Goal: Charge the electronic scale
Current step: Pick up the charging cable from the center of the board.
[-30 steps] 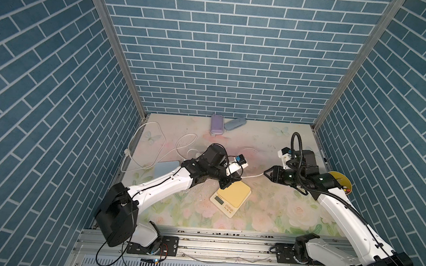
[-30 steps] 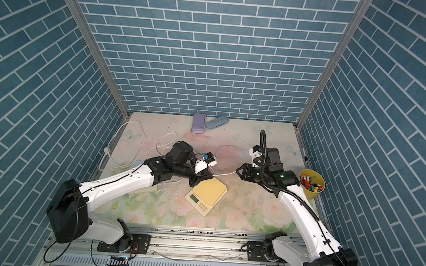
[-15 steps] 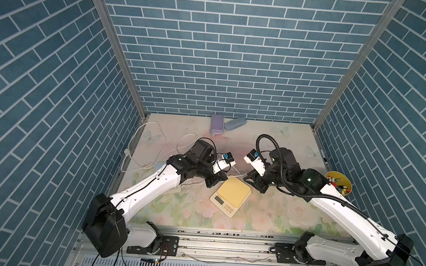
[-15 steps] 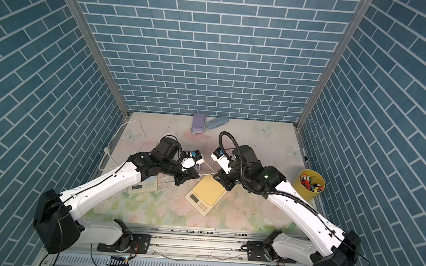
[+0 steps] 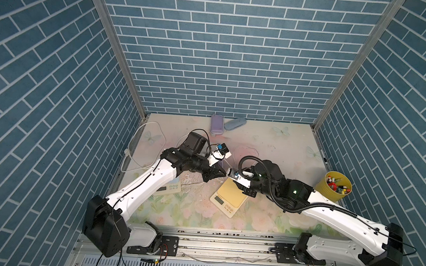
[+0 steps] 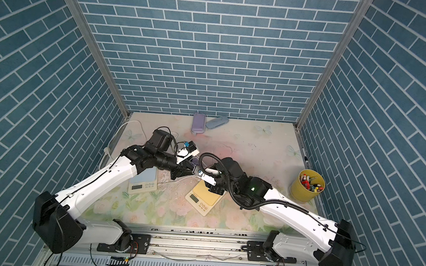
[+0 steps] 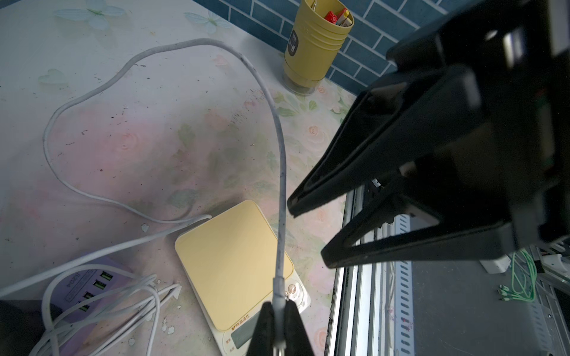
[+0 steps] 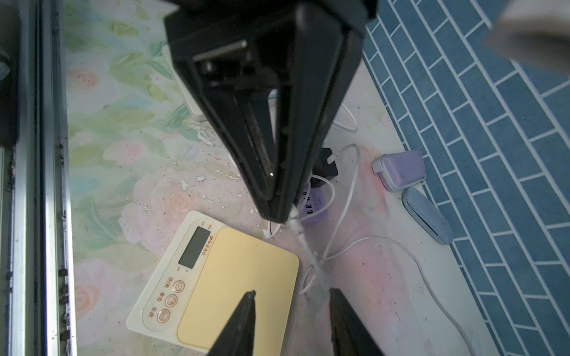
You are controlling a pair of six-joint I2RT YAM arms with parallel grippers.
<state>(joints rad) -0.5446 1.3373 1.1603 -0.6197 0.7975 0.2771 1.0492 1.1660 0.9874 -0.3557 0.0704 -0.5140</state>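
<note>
2nd scale (image 6: 143,182), purple hub (image 8: 317,212), pen cup (image 5: 329,194) nrby.

Both arms reach inward from their bases and meet almost tip to tip at centre. Left arm (image 5: 147,183) is stretched long and low, its wrist tilted downward. Left gripper (image 5: 223,175) is pinched tight, fingers (image 7: 265,326) pressed close together. Right arm (image 5: 349,225) is bent at the elbow, forearm angled down. Right gripper (image 7: 308,235) faces the left one's tips, with its fingers (image 8: 240,320) spread apart and a clear gap between them.
</note>
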